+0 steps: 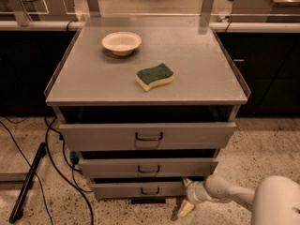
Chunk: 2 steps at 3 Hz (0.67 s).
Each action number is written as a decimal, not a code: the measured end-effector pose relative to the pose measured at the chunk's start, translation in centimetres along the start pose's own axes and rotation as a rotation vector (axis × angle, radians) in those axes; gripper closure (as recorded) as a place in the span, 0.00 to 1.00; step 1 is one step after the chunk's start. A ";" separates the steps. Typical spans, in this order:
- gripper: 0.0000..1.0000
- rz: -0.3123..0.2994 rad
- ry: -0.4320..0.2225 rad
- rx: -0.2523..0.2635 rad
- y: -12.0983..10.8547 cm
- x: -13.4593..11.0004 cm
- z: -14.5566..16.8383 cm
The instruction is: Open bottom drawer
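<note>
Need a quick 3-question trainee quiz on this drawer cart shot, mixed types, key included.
1. True or false: the gripper is low by the right end of the bottom drawer, away from its handle.
2. What sits on the cart top? A) a bowl and a sponge B) a cup and a rag C) a plate only
3. Which drawer front sticks out farthest?

Key: 1 true; 2 A; 3 the top drawer.

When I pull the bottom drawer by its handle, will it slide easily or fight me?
It probably slides straight: the bottom drawer is rigid grey metal and looks slightly out already. Its small loop handle offers little purchase, so a slip seems possible. The tool sits at the drawer's right end, off the handle.
</note>
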<state>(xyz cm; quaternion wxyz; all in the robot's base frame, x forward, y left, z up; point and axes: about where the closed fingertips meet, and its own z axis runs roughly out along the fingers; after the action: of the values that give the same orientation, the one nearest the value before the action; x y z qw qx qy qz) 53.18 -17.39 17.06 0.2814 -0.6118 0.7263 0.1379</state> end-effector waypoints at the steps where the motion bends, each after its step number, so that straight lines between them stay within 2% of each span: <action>1: 0.00 -0.006 -0.017 -0.026 -0.1 -0.4 0.8; 2: 0.00 -0.010 -0.024 -0.092 0.5 -1.0 1.5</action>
<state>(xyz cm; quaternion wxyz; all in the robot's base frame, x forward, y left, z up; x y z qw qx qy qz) 53.17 -15.68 16.41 0.2623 -0.6262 0.7125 0.1772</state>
